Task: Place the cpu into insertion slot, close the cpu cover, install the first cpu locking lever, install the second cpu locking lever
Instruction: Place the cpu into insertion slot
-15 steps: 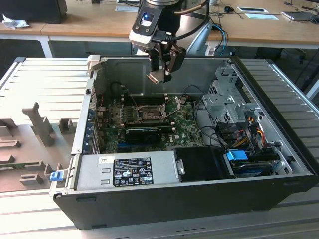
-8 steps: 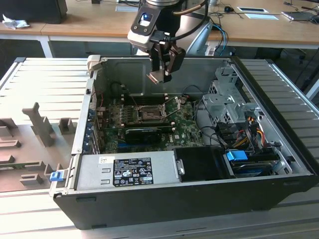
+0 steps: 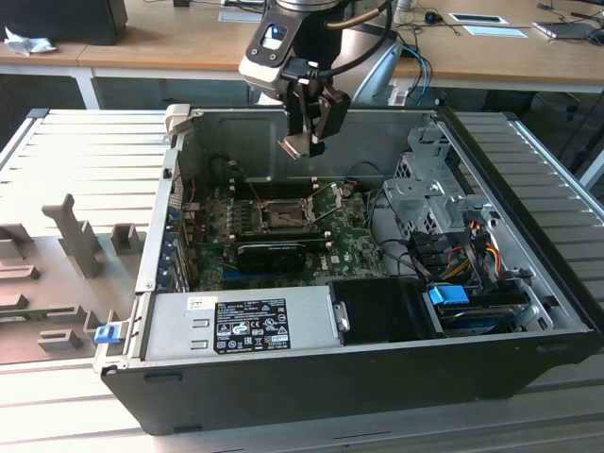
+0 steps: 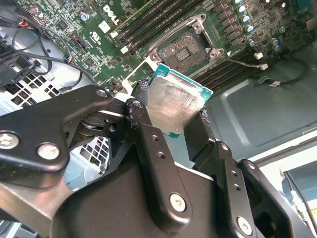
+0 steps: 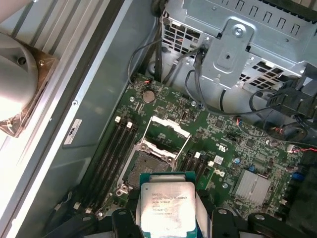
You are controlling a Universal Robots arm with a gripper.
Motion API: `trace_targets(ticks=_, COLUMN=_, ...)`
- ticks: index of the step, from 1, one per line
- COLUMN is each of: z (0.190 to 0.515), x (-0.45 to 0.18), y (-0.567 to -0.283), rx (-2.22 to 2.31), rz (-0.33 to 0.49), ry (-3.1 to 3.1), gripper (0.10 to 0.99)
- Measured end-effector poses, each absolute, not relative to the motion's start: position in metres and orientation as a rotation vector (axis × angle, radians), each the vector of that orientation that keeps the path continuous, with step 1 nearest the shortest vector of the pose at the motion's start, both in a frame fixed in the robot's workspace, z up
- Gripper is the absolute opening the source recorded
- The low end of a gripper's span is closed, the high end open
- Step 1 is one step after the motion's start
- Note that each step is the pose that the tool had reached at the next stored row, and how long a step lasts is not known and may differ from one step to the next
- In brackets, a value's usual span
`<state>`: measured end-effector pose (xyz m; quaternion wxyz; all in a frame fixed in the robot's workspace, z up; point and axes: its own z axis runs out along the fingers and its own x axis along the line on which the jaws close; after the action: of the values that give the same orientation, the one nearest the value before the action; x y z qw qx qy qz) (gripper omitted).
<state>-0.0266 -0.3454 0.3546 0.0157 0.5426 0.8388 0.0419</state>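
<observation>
My black gripper (image 3: pixel 307 142) hangs above the open computer case, shut on the cpu (image 3: pixel 294 146) by its edges. In both wrist views the cpu (image 4: pixel 173 101) (image 5: pixel 167 208) is a small square chip with a pale silvery face and a teal rim, held between the fingers (image 4: pixel 141 119). Below it on the green motherboard lies the insertion slot (image 5: pixel 148 166) (image 4: pixel 187 49) (image 3: pixel 281 215), dark in the centre and uncovered. The cpu cover (image 5: pixel 168 128), a thin silvery frame, stands swung up at the slot's right side in the exterior view. The cpu is still well above the slot and apart from it.
A long black expansion card (image 3: pixel 274 253) lies beside the slot. Memory slots (image 5: pixel 111 148) flank the socket. A metal drive cage (image 3: pixel 429 189) with loose cables (image 5: pixel 198 74) sits to the exterior view's right. The power supply (image 3: pixel 241 326) fills the near side.
</observation>
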Motion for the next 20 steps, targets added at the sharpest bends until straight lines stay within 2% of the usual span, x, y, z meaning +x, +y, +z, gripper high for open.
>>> trace_targets(ticks=20, z=0.3541, x=-0.0266, y=-0.3454, rx=1.793, rz=0.128, ry=2.534, gripper=0.533)
